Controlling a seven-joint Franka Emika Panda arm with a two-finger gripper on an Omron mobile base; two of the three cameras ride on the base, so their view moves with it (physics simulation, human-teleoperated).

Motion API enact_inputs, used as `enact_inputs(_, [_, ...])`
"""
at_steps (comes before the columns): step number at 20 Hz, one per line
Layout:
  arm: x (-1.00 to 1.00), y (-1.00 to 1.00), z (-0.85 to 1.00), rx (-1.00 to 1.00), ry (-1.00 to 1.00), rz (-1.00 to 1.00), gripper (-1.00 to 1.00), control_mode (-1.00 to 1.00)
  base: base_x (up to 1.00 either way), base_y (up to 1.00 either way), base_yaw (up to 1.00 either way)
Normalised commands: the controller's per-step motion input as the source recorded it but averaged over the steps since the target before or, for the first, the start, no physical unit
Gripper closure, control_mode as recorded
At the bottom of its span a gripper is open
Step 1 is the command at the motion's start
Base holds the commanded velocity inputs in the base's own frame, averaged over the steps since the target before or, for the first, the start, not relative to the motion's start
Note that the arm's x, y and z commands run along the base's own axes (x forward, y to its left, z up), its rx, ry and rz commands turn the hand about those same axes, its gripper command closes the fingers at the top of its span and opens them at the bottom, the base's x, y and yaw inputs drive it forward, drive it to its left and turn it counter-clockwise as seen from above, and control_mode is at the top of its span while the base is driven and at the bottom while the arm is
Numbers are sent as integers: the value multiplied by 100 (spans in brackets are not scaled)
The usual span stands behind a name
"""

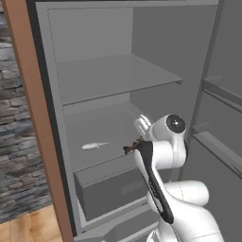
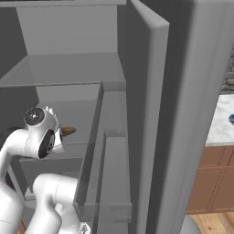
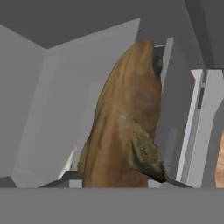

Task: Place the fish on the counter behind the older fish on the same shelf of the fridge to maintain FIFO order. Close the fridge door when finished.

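1. Inside the open fridge, at the front edge of the lower shelf: the fish, slender, dark brown, mottled with paler tan patches, a ragged fin low on its flank in the hand view.
2. Seen up close in the hand view as a long tapering body running from the bottom of the frame upward, narrow end far from the camera.
3. Seen in the left base view as a short brown tip poking out leftward from the wrist; in the right base view as a brown stub just right of the wrist, over the shelf.
4. Held in the gripper, fingers closed around the brown body; fingertips themselves hidden behind it.
5. Further left on the same shelf, well apart from the brown one: the older fish, pale silvery-white, lying flat, pointing roughly left to right.
6. Arm posed with the forearm rising from the lower right of the left base view, bent at the round wrist joint, hand reaching leftward into the compartment at shelf height.
7. Swung open at the right: the fridge door, tall and grey, with inner bins facing the arm.
8. Beyond the door at far right: a corner of the counter, white marble over brown cabinets.
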Motion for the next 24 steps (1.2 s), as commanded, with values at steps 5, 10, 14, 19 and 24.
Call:
enact_inputs(5, [42, 1, -6, -1, 10, 0, 100, -100, 0, 0, 0])
enact_inputs(10, [83, 3, 0, 0, 17, -8, 100, -100, 0, 0, 0])
enact_inputs(14, [86, 9, 0, 0, 12, -8, 100, -100, 0, 0, 0])
enact_inputs(19, [90, 25, -1, 0, 6, -3, 100, -100, 0, 0, 0])
enact_inputs(24, [71, 20, -17, 0, 0, 0, 100, -100, 0, 0, 0])
